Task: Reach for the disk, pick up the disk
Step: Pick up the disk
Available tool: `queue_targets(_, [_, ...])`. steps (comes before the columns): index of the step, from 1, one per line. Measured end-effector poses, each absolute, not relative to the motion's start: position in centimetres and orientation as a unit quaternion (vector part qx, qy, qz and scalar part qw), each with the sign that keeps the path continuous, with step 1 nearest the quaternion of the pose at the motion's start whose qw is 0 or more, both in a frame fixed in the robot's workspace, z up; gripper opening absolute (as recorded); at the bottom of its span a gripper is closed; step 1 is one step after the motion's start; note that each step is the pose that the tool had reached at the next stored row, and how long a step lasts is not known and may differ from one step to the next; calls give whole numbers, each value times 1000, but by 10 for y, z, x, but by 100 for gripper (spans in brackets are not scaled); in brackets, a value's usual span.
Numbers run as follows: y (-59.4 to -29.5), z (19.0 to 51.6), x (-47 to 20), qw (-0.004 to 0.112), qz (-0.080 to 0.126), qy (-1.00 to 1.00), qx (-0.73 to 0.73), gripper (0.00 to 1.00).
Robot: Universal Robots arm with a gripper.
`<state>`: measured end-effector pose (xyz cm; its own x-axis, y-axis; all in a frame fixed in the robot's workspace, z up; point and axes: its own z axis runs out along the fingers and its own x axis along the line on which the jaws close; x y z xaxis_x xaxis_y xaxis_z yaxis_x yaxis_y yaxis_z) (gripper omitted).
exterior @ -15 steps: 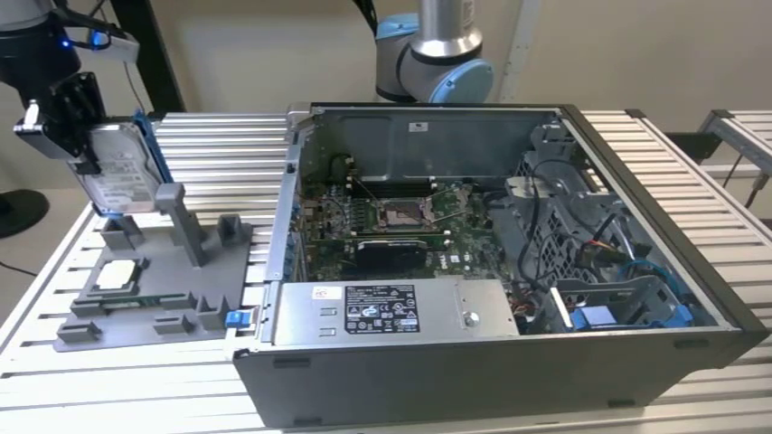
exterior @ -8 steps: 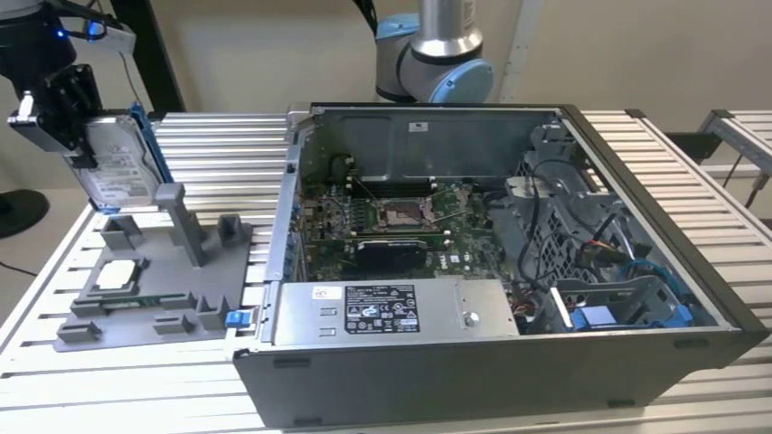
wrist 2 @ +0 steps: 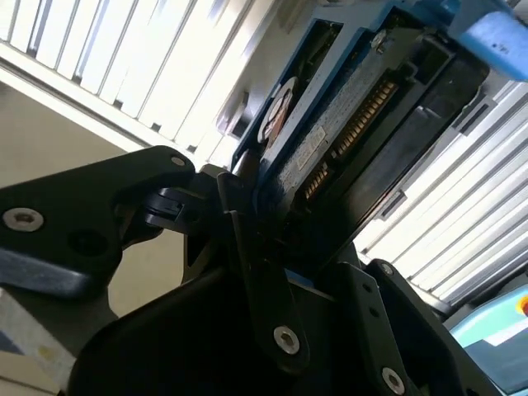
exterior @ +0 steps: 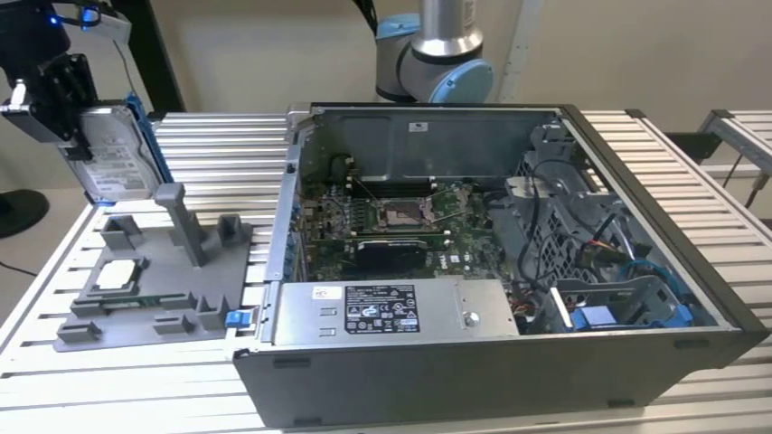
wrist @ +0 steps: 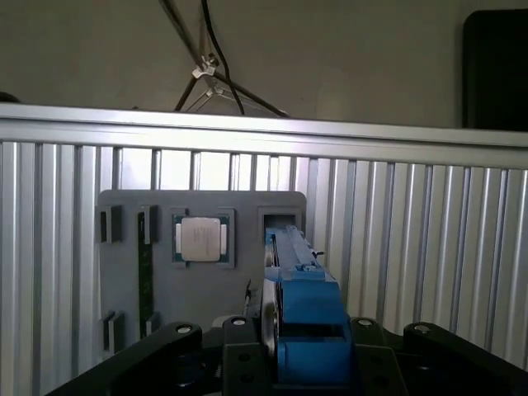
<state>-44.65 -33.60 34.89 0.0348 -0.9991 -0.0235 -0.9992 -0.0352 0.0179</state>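
Holding disk [exterior: 118, 158] upright above grey fixture [exterior: 169, 291], exterior view's left | gripper [exterior: 70, 127] fingers clamped across it | likely rigid, weighty, smooth, shock-sensitive; best gripped on metal body, not blue bracket [wrist: 307, 318]

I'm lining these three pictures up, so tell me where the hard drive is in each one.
Exterior view: the hard drive is held on edge in the gripper, above the grey tray, at the exterior view's left.
Second wrist view: close up, clamped in the gripper, connector edge showing.
First wrist view: edge-on, its blue bracket facing the camera, over the tray holding the square chip.
Shared landmark: the slatted metal table.
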Motion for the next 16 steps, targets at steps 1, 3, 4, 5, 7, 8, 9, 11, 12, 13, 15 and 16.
queue_targets(1, [-336, 351, -446, 2, 15, 695, -719, 0])
queue_targets(3, [-336, 354, -446, 2, 15, 695, -719, 0])
queue_targets(4, [-336, 355, -446, 2, 15, 695, -719, 0])
queue_targets(5, [-336, 357, -446, 2, 15, 695, -719, 0])
queue_targets(7, [-336, 360, -446, 2, 15, 695, -719, 0])
queue_targets(8, [-336, 361, -446, 2, 15, 695, -719, 0])
queue_targets(9, [-336, 363, -446, 2, 15, 695, -719, 0])
queue_targets(11, [-336, 366, -446, 2, 15, 695, -719, 0])
queue_targets(12, [-336, 368, -446, 2, 15, 695, -719, 0])
queue_targets(13, [-336, 369, -446, 2, 15, 695, -719, 0])
queue_targets(15, [-336, 372, -446, 2, 15, 695, -719, 0])
queue_targets(16, [-336, 373, -446, 2, 15, 695, -719, 0])
